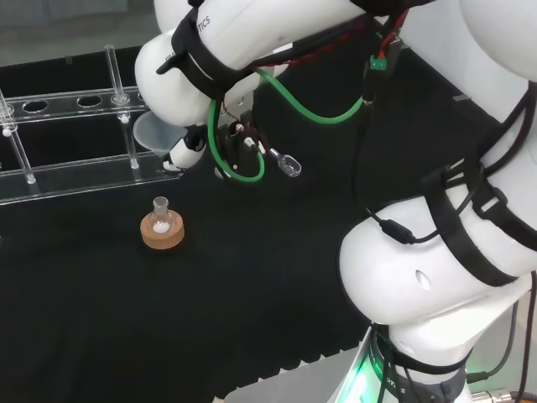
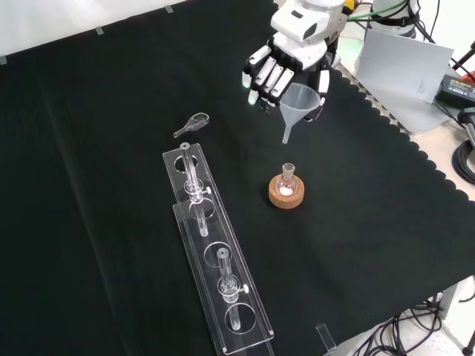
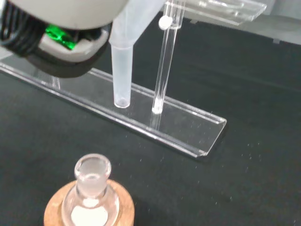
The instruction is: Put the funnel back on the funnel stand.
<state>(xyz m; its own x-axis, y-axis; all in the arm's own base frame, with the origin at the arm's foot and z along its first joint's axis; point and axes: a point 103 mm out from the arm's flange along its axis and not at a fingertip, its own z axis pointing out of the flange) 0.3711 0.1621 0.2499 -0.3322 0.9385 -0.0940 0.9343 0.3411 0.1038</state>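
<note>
1 hand pinching funnel w/ curled fingers, above flask.

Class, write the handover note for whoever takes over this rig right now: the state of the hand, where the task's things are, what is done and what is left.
Hand: shut on the funnel, held upright above the cloth with its spout pointing down.
Funnel: in the front view it hangs just above and behind the small flask on its cork ring; white powder shows in the flask.
Funnel stand: the clear rack lies to the left in the front view, its holes open.
Done: funnel lifted clear of the flask.
Left: carry it to the stand, lower the spout through a hole, release.
Also nearby: a small clear scoop on the cloth.
</note>
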